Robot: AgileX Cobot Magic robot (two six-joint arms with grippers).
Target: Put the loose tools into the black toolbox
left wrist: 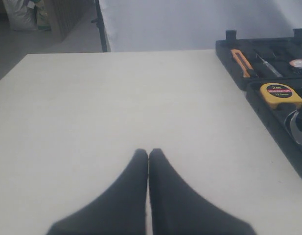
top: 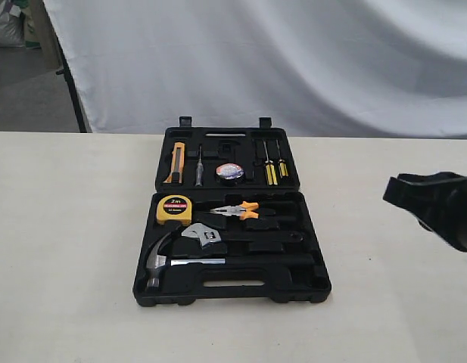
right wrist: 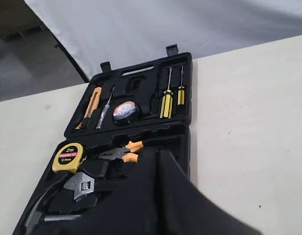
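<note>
The black toolbox point(top: 294, 295) lies open in the middle of the table. In its near half the claw hammer point(top: 188, 261) and the adjustable wrench point(top: 207, 236) rest in their recesses; the small black tape roll point(top: 229, 172) sits in the far half. My right gripper point(top: 387, 195) hovers to the right of the case, shut and empty. In the right wrist view its fingertips point(right wrist: 163, 154) stand over the near half, beside the wrench point(right wrist: 80, 185) and below the tape roll point(right wrist: 125, 110). My left gripper point(left wrist: 148, 152) is shut over bare table, left of the toolbox point(left wrist: 239, 83).
A yellow tape measure point(top: 174, 209) and orange-handled pliers point(top: 237, 211) lie in the near half. A yellow knife point(top: 175, 165), a tester and two yellow-handled screwdrivers point(top: 270, 168) fill the far half. A white cloth backdrop point(top: 294, 60) hangs behind the pale table point(top: 66, 249).
</note>
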